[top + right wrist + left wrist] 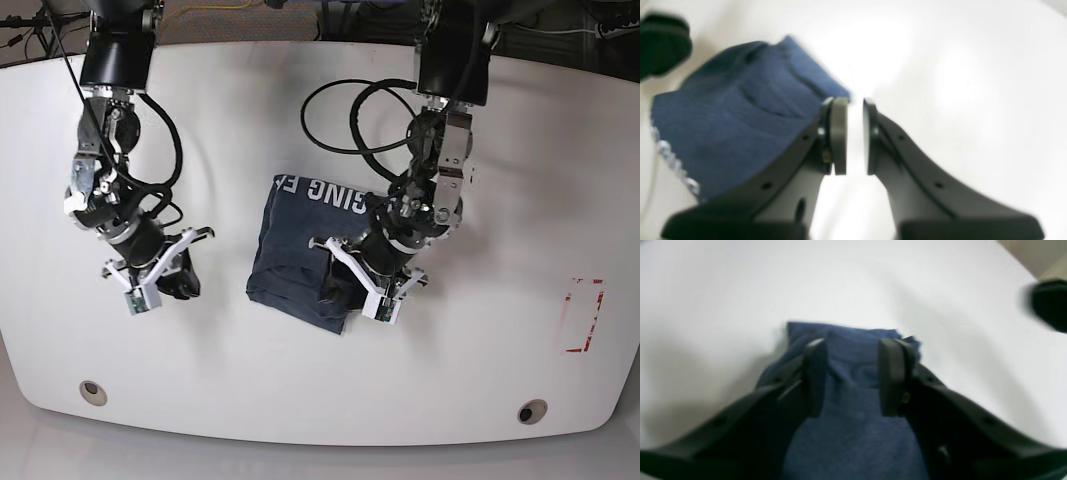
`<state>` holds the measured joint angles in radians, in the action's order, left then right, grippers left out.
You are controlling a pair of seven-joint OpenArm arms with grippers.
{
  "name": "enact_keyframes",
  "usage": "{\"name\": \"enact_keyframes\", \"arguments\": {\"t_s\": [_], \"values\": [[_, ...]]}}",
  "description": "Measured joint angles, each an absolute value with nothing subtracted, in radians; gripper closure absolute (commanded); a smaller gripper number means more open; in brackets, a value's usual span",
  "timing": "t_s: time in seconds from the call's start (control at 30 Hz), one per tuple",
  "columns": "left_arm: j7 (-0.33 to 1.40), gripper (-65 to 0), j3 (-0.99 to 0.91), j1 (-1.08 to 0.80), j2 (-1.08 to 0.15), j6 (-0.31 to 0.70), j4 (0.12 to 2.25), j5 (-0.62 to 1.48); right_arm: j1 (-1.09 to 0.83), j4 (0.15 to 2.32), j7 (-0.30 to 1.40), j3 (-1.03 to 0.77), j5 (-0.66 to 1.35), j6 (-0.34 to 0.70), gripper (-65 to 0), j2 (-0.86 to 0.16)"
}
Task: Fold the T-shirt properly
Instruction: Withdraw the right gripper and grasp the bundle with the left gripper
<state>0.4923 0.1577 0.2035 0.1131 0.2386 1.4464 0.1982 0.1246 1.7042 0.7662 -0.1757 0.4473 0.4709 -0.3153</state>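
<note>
Right gripper (170, 272) at 9 o'clock on table (480, 380), clear of cloth. Jaws almost shut, only thin gap, nothing held.

T-shirt (290, 255) in middle, folded to small bundle, letters up.

Left gripper (350, 285) over bundle's 4 o'clock corner, jaws part open, cloth under, not pinched.

Best now: lift straight up, don't drag fold. No boxes or bins seen.

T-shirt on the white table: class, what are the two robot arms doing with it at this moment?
The navy T-shirt lies folded into a compact bundle on the white table, white lettering showing along its far edge. The left gripper sits over the bundle's edge with its jaws apart, cloth visible between them. The right gripper is off to the side over bare table, nearly closed and holding nothing.
</note>
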Motion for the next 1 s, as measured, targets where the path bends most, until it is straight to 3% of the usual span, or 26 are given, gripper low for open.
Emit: {"name": "enact_keyframes", "arguments": {"t_s": [0.1,0.4,0.7,1.0], "values": [[0.492,-37.6,0.2,0.203,0.125,0.142,1.444,0.155,0.089,1.754,0.783,-0.216,0.45,0.468,-7.1,-0.319],[0.3,-41.7,0.392,0.164,0.126,-0.09,1.433,0.031,0.022,1.802,0.818,-0.266,0.45,0.473,-7.1,-0.31],[0.233,-41.5,0.487,0.166,0.122,-0.105,1.237,-0.018,0.005,1.802,0.822,-0.267,0.452,0.473,-7.0,-0.31],[0.018,-41.5,0.484,0.185,0.061,-0.09,1.044,-0.006,0.002,1.802,0.82,-0.267,0.453,0.473,-7.0,-0.31]]}}
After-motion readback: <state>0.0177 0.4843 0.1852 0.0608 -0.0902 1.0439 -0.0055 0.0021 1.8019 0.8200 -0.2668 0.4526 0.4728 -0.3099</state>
